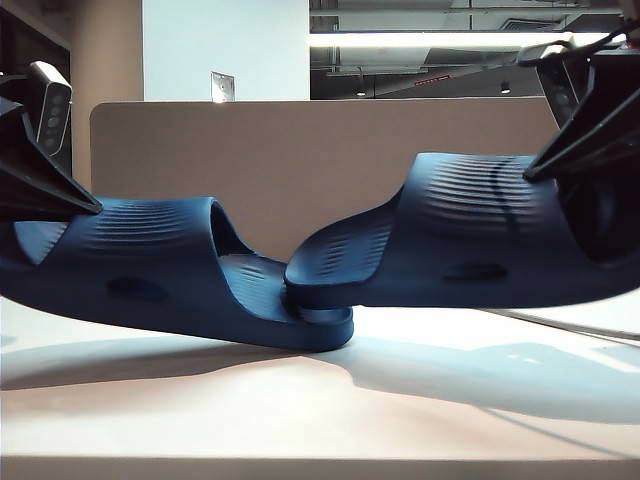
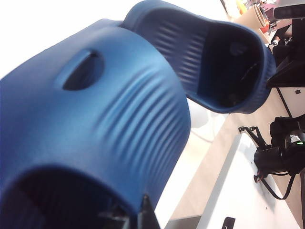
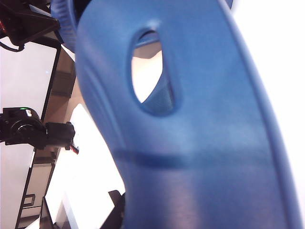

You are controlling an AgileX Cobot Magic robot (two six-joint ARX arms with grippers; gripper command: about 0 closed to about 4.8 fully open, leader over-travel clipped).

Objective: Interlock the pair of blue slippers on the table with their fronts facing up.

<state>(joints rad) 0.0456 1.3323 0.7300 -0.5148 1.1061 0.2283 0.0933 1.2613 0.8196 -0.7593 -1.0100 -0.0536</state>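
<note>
Both blue slippers hang low over the table (image 1: 300,420). My left gripper (image 1: 95,208), at the left edge of the exterior view, is shut on the strap of the left slipper (image 1: 160,270), whose heel is low by the tabletop. My right gripper (image 1: 530,175), at the upper right, is shut on the strap of the right slipper (image 1: 450,240), which is held off the table. That slipper's heel overlaps the left slipper's heel. In the left wrist view the held slipper (image 2: 95,129) fills the frame, with the other slipper (image 2: 214,62) beyond it. The right wrist view shows the side vent of its slipper (image 3: 200,143) up close.
A brown divider panel (image 1: 300,160) runs along the table's back edge behind the slippers. Black equipment (image 2: 281,152) stands off the table's side and also shows in the right wrist view as a dark device (image 3: 33,131).
</note>
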